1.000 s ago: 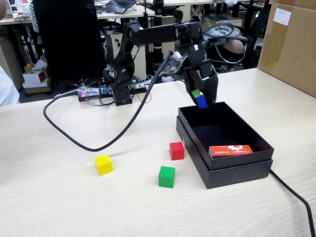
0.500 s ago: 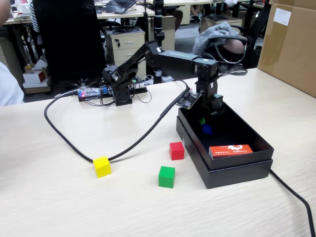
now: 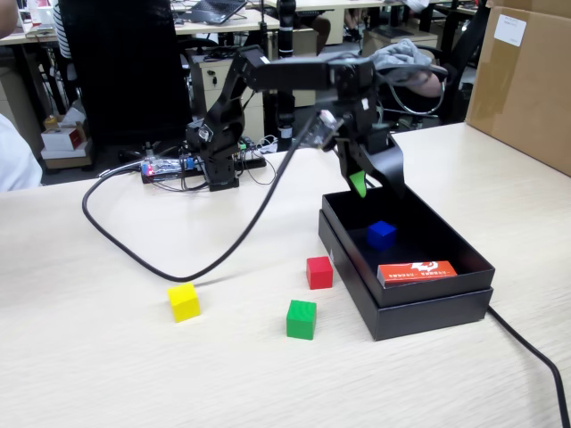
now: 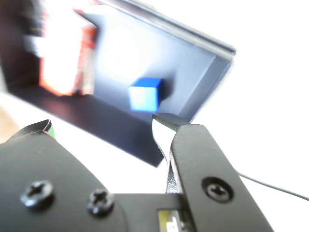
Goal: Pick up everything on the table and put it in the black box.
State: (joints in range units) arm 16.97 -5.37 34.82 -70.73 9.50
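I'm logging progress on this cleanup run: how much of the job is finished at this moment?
One of four is done: the blue cube lies inside the black box, beside an orange-red card. The end effector hangs open and empty above the box's far end. Left on the table: the red cube, green cube and yellow cube.

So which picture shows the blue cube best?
The fixed view: the blue cube sits sharp and whole on the floor of the black box. The wrist view shows it too, but blurred and washed out beyond the claw.
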